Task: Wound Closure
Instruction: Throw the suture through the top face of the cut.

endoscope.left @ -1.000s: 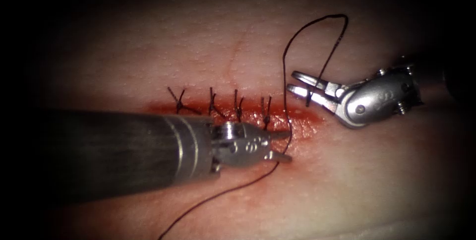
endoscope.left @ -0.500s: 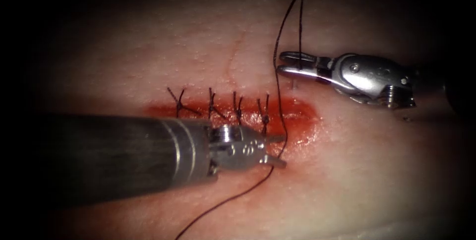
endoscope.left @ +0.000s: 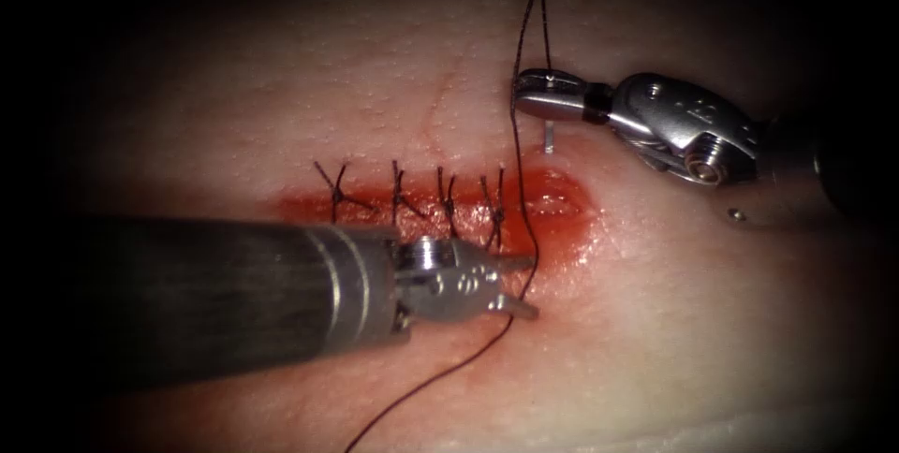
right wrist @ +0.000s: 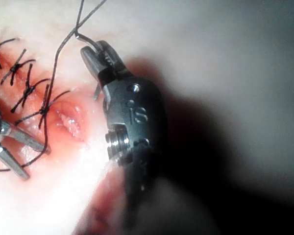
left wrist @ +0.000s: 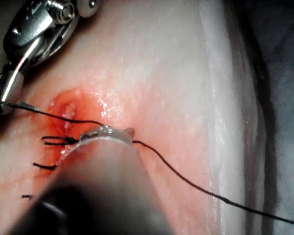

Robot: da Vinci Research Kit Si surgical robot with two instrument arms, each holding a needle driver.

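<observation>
Endoscope view: pale tissue (endoscope.left: pixel 393 69) with a red cut (endoscope.left: pixel 552 205) bearing four dark knotted stitches (endoscope.left: pixel 448 200). The right claw (endoscope.left: pixel 526 94), pressed together, pinches the needle (endoscope.left: pixel 521 186); the thread runs between the spread jaws of the left claw (endoscope.left: pixel 529 284). Left wrist view: thread (left wrist: pixel 186 181) trails past the left claw (left wrist: pixel 129 132). Right wrist view: right claw (right wrist: pixel 90 54) grips the needle beside the stitches (right wrist: pixel 27 88). Needle: in the right claw.

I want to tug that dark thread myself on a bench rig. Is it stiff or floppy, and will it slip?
Probably floppy: the thread sags in loose curves across the tissue. Probably light: it hangs from the right claw without drooping it. It may be slippery where it crosses the red fluid.
</observation>
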